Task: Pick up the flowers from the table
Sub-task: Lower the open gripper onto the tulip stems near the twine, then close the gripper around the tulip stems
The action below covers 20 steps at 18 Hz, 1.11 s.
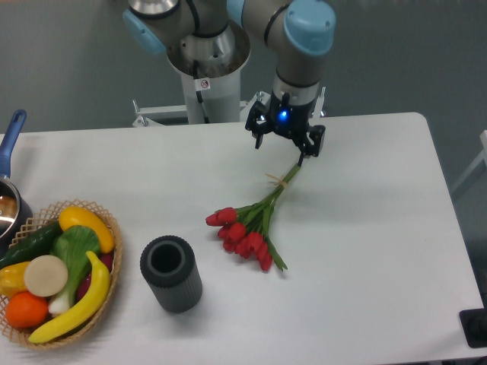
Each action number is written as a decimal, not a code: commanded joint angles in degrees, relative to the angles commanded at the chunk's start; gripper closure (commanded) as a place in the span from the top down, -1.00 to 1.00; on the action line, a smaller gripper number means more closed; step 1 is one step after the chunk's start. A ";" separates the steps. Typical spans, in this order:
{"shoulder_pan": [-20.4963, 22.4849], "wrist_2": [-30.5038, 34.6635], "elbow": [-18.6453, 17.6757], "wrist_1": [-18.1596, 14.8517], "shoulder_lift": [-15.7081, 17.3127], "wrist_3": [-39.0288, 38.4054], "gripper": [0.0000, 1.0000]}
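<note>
Single arm reaches in from the grey base column (205, 68) at the back of the desk (365, 251). Light-blue capped wrist joint sits right of the column; forearm points straight down. Tool (281, 144) hangs below it, blue light on, black fingers (257, 135) spread apart and pointing down, nothing between them, well above the desk near the flower stems.

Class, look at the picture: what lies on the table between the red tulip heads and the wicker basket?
In the camera view, a dark ribbed cylinder stands between the flowers and the basket.
</note>
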 joint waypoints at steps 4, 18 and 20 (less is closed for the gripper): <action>-0.18 -0.26 1.31 1.77 -3.60 1.75 1.00; -1.58 -0.97 1.40 4.32 -9.49 5.27 1.00; -1.67 -0.97 1.23 4.59 -10.55 5.27 1.00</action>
